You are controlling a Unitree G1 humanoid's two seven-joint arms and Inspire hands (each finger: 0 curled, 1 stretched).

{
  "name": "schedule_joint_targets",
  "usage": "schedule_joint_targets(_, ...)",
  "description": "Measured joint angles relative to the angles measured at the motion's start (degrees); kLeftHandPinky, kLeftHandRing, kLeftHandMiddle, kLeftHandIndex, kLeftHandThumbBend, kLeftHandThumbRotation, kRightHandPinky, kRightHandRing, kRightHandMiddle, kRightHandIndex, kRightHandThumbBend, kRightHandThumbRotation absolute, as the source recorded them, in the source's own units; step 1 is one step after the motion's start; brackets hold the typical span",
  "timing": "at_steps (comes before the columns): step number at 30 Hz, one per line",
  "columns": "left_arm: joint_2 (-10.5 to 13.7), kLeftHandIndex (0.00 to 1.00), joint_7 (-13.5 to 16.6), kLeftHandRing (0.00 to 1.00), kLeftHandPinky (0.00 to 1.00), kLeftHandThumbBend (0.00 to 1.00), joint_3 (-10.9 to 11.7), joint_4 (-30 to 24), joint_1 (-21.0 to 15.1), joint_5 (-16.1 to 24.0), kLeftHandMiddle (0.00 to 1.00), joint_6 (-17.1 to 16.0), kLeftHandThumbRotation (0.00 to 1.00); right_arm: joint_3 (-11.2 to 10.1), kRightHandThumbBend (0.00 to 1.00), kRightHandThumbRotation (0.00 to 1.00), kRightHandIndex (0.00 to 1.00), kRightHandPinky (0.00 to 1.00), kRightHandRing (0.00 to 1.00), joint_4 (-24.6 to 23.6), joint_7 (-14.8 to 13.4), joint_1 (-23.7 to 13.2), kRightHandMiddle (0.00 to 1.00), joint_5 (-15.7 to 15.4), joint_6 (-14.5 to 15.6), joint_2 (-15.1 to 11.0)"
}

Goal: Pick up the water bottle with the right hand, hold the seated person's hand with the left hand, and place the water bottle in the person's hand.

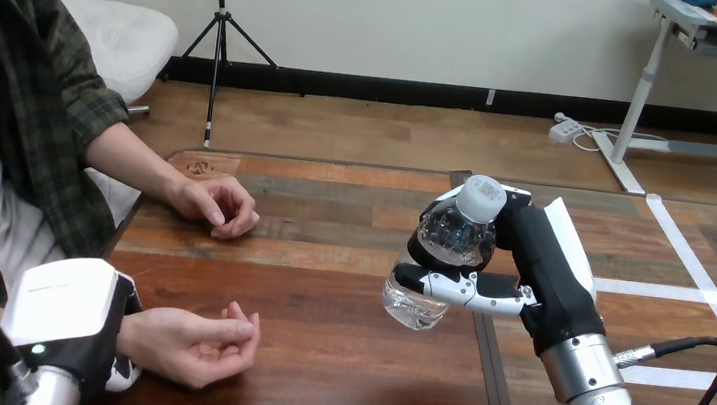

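Right hand [540,274] is gripping the clear plastic white-capped water bottle [447,234], fingers [456,286] curled round it, above the wooden table [339,346]. Left hand [71,318] is clasping the person's wrist [136,332]. The bottle is still well to the right of the person's hand [197,344], which is lying palm up.

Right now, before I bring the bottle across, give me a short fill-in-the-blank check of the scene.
1. The right hand is shut on the ___.
2. The left hand is curled round the person's ___.
3. The person's nearer hand waits empty, palm ___.
Missing words: water bottle; wrist; up.
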Motion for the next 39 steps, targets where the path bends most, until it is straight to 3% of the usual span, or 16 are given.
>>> schedule_joint_targets(8,0.0,0.50,4.7,0.40,0.34,0.79,0.5,2.6,0.0,-1.7,0.47,-3.5,0.00,0.0,0.72,0.00,0.46,0.35,0.39,-0.1,0.3,0.0,0.44,0.1,0.3,0.0)
schedule_joint_targets(16,-0.1,0.49,10.9,0.40,0.33,0.79,1.5,5.9,0.0,-4.3,0.46,-9.0,0.00,0.0,0.72,0.00,0.46,0.36,0.40,-0.2,0.4,0.0,0.44,0.1,0.4,0.0)
schedule_joint_targets(27,-0.7,0.48,18.5,0.42,0.38,0.78,2.0,9.6,0.2,-7.9,0.46,-15.7,0.00,0.0,0.72,0.00,0.46,0.36,0.40,-0.2,0.4,0.0,0.44,0.0,0.4,0.0)
schedule_joint_targets(39,-1.9,0.46,25.3,0.38,0.32,0.77,1.7,13.4,0.4,-8.4,0.43,-21.5,0.00,0.0,0.72,0.00,0.46,0.35,0.40,-0.2,0.4,0.0,0.45,0.1,0.4,0.0)
